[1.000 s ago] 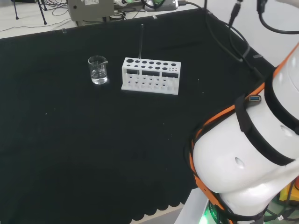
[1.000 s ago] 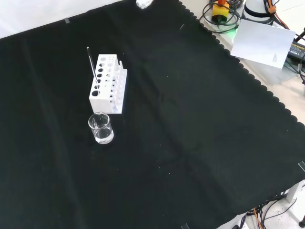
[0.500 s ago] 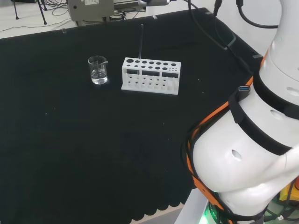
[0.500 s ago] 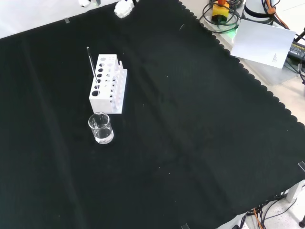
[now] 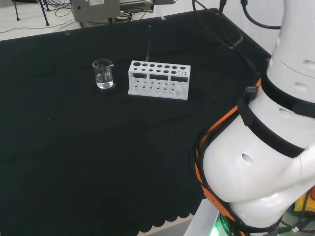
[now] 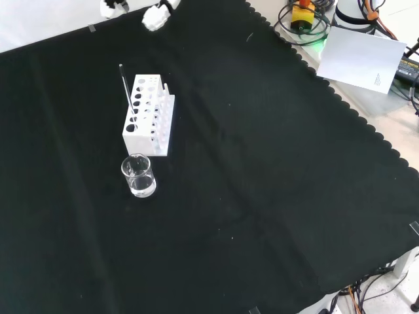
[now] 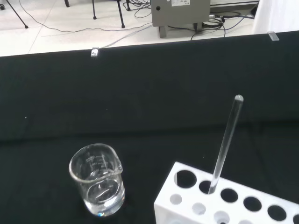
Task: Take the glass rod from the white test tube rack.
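Front view, lower left of centre: a small clear beaker (image 6: pixel 138 175) upright on the black cloth (image 6: pixel 262 170), with what looks like a little clear liquid at its bottom. Just beyond it, toward the upper left of the frame, the white test tube rack (image 6: pixel 150 114), close to the beaker but not touching it. Standing in a hole close to the rack's near-left corner, the glass rod (image 6: pixel 126 89), slightly tilted, its top well above the rack. Farther still, at the very top edge of that frame, left of centre, white fingertips of the hand (image 6: pixel 156 16), well apart from rack and rod. Cannot tell whether those fingers are spread or curled; nothing between them that can be seen.

Head view: big white arm link (image 5: pixel 256 162) with orange cable and black straps in the lower right foreground. Past it, in the upper middle of the frame, the rack (image 5: pixel 158 79) with the rod (image 5: pixel 148 45) rising from the second hole from the left in its back row, and the beaker (image 5: pixel 103 73) just to the rack's left.

Wrist view: beaker (image 7: pixel 98 179) and rack corner (image 7: pixel 224 198) close by, rod (image 7: pixel 226 142) in a hole of the rack's back row, leaning slightly, rounded tip uppermost. Beyond the cloth's far edge, pale floor with cables and a grey box (image 7: pixel 180 11).
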Motion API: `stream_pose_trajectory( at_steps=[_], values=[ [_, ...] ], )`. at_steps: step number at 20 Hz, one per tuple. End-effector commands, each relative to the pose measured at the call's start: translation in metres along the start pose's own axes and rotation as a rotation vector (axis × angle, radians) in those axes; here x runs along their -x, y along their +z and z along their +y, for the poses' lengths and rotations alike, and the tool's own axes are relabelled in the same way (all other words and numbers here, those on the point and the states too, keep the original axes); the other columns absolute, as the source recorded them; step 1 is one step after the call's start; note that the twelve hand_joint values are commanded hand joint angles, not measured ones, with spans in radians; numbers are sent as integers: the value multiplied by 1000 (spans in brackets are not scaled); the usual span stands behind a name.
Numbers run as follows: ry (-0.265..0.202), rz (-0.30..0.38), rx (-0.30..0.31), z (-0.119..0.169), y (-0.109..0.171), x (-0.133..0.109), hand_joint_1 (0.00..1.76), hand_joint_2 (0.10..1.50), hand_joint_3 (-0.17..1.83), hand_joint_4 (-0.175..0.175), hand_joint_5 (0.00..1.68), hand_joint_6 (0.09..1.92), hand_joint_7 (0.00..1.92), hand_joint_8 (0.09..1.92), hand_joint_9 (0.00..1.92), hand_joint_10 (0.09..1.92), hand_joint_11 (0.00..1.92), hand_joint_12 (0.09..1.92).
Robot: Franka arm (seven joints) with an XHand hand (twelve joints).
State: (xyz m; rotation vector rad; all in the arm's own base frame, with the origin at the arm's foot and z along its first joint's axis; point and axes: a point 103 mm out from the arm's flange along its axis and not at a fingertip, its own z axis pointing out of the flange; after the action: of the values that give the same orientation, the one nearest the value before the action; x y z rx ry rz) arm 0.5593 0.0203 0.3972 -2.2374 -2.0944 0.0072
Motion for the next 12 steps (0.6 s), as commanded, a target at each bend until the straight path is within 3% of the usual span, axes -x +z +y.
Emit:
stream_pose_trajectory(
  at_steps=[1, 3, 12],
  values=[
    [24, -4, -12, 39, 8, 23, 540, 937, 335, -175, 248, 644, 617, 1121, 813, 1121, 559, 1373],
    [65, -25, -16, 47, 12, 28, 541, 937, 336, -175, 247, 675, 633, 1138, 827, 1140, 595, 1369],
    [78, -3, -38, 56, 26, 51, 538, 936, 344, -175, 245, 776, 668, 1187, 857, 1193, 681, 1372]
  ],
)
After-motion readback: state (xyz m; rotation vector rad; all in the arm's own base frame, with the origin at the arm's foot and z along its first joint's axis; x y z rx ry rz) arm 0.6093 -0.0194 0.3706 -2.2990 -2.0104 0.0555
